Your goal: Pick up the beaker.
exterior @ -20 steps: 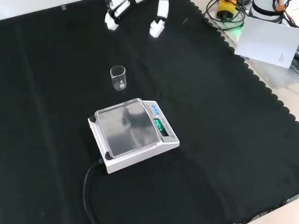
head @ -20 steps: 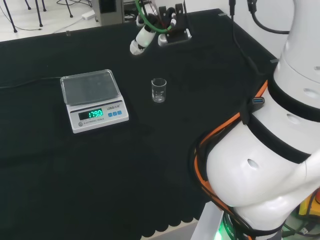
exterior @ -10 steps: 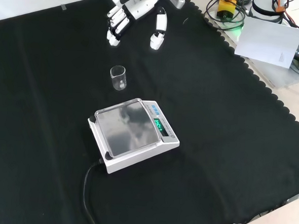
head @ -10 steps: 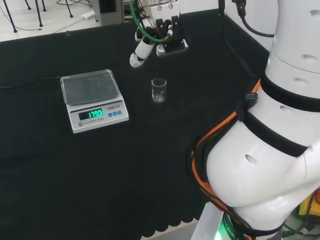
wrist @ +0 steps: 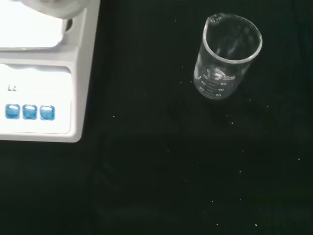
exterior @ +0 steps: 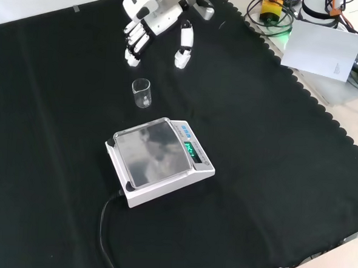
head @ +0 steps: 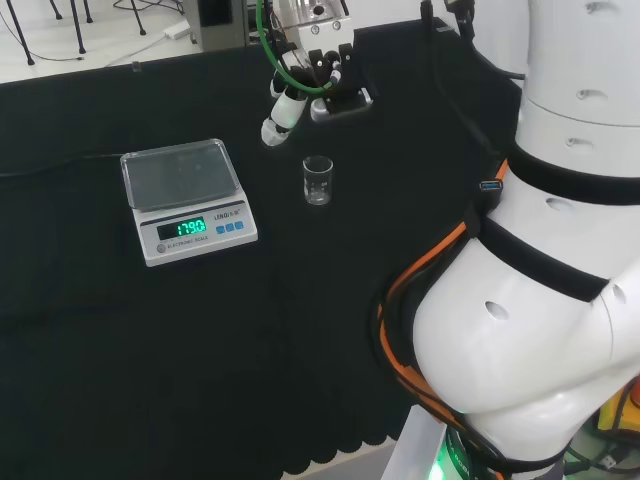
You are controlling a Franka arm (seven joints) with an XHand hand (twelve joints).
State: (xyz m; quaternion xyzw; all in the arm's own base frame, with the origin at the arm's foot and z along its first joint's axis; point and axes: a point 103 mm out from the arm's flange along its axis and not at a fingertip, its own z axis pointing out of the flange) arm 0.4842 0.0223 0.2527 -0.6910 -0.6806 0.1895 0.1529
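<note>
A small clear glass beaker [exterior: 142,93] stands upright on the black cloth [exterior: 275,146]. It looks empty and has little marks printed on its side, which the wrist view [wrist: 226,56] shows up close, along with a tiny pouring lip on its rim. Just beside the beaker sits a white scale [exterior: 159,160] with a shiny flat top, a green lit screen and small blue buttons [wrist: 29,111]. In the front view the beaker is a bit higher up than the scale, near its top corner, and the two do not touch. In the head view the beaker [head: 317,180] is to the right of the scale [head: 188,200]. A black cord [exterior: 105,227] runs from the scale across the cloth. The hand [exterior: 151,20] hangs in the air above the cloth, higher up in the front view than the beaker and a little way off from it. Its fingers [exterior: 134,46] point down and are spread apart, with the thumb [exterior: 183,49] held out to one side, and it is not holding anything. In the head view the hand [head: 300,75] is past the beaker, farther off, and the big white arm [head: 540,300] stands at the right.
</note>
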